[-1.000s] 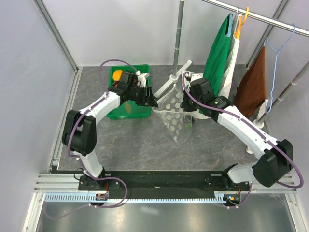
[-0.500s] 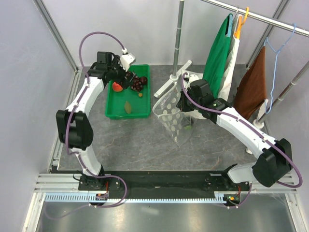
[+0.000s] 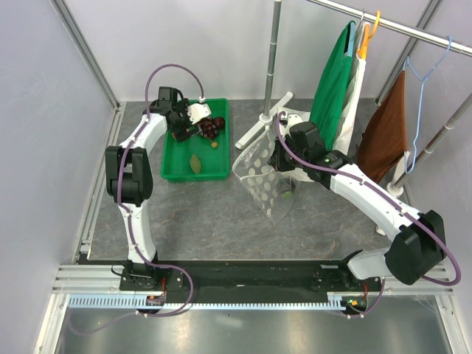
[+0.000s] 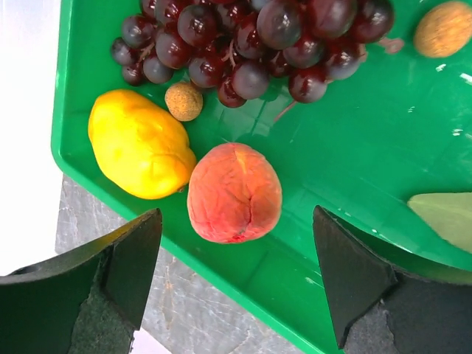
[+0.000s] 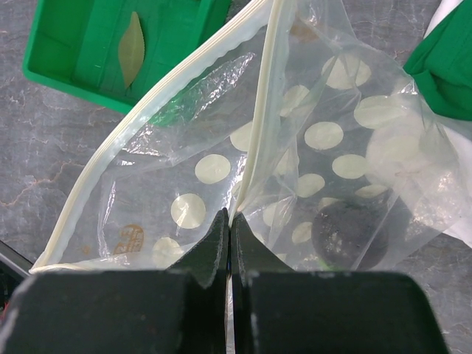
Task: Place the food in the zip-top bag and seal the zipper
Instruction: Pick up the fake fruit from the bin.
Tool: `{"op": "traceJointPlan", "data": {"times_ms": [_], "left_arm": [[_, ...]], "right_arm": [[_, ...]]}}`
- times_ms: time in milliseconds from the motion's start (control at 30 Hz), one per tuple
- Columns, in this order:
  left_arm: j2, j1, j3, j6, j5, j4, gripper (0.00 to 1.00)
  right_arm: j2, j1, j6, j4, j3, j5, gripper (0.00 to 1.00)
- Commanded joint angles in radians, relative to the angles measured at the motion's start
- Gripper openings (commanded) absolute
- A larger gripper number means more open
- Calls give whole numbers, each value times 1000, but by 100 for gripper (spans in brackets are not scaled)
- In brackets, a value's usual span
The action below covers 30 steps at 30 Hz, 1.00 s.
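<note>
In the left wrist view a red-yellow peach point(image 4: 234, 193), a yellow-orange fruit point(image 4: 140, 144) and a dark purple grape bunch point(image 4: 251, 37) lie in the green tray point(image 4: 354, 147). My left gripper point(image 4: 236, 243) hangs open over the tray's corner, its fingers on either side of the peach and apart from it. From above, the left gripper point(image 3: 184, 125) is at the tray's far end. My right gripper point(image 5: 231, 217) is shut on the zipper point(image 5: 254, 155) and holds the dotted zip-top bag point(image 5: 214, 169) with its mouth open. A dark plum point(image 5: 348, 236) sits inside the bag.
Two small brown nut-like pieces point(image 4: 183, 101) and a leaf point(image 4: 442, 214) also lie in the tray point(image 3: 193, 173). Behind the bag point(image 3: 264, 177) stand a metal pole point(image 3: 274, 59), a green and white garment point(image 3: 335, 74) and a brown cloth point(image 3: 387, 129) on a rail.
My left arm swung from beside the bag's mouth back to the tray's far left corner, and its gripper opened wide. The right gripper kept its hold on the bag.
</note>
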Motion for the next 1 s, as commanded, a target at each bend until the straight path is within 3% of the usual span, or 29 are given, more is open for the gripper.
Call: {"op": "traceJointPlan", "data": {"times_ms": [0, 400, 667, 767, 967], "left_arm": [[47, 1, 50, 90, -43, 23, 89], [104, 0, 44, 115, -90, 26, 86], [-7, -13, 39, 47, -26, 3, 50], [-81, -25, 44, -27, 51, -51, 43], [-362, -30, -23, -302, 469, -115, 40]], "right_arm": [[3, -1, 7, 36, -2, -11, 0], [26, -1, 15, 35, 17, -17, 0], [28, -1, 18, 30, 23, -26, 0], [22, -1, 15, 27, 23, -27, 0], [0, -1, 36, 18, 15, -50, 0]]}}
